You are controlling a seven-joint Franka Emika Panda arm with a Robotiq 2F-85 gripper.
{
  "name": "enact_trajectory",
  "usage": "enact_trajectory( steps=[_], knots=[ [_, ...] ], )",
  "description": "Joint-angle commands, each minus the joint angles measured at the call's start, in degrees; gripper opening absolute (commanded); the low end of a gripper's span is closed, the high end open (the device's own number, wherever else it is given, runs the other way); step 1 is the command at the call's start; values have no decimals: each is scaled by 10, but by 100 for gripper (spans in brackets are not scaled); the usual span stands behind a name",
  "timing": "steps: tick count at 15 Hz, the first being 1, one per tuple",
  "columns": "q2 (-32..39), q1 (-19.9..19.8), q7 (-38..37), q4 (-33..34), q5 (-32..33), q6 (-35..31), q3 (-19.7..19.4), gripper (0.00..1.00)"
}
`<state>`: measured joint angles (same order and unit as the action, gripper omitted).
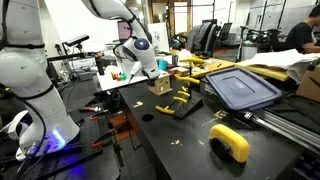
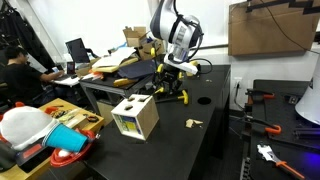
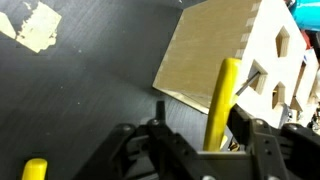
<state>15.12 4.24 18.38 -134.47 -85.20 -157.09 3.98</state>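
My gripper (image 3: 200, 125) hangs low over the black table (image 2: 215, 140), and a thin yellow rod (image 3: 220, 100) stands between its fingers. The rod lies close to the right finger, with a gap to the left finger, so the jaws look open. Just beyond the rod is a wooden box (image 3: 205, 60) with shape cut-outs in its light side. In both exterior views the gripper (image 1: 150, 68) (image 2: 172, 72) is beside a yellow and black rod frame (image 1: 175, 103) (image 2: 165, 92), with the wooden box (image 1: 160, 85) (image 2: 135, 118) nearby.
A small tan wood piece (image 2: 193, 124) (image 3: 35, 25) lies on the table. A dark plastic lid (image 1: 240, 88) and a yellow curved object (image 1: 230, 140) sit nearby. Cluttered desks, boxes and a seated person (image 2: 15, 75) lie past the table's edge. Red-handled tools (image 2: 262, 97) lie on the adjoining table.
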Motion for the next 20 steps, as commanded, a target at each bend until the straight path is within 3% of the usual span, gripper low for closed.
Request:
enact_trajectory(
  steps=[1,5,10,13,20],
  knots=[
    [-6,-3,39,-1,-42,-1,3,34],
    [-13,-2,61,-4,-61,1,2,3],
    [-32,5,38,-9,-29,-4,2,2],
    [-55,17,-11,-26,66,-12,0,2],
    [-111,30,-237,-49,425,24,-7,2]
  ],
)
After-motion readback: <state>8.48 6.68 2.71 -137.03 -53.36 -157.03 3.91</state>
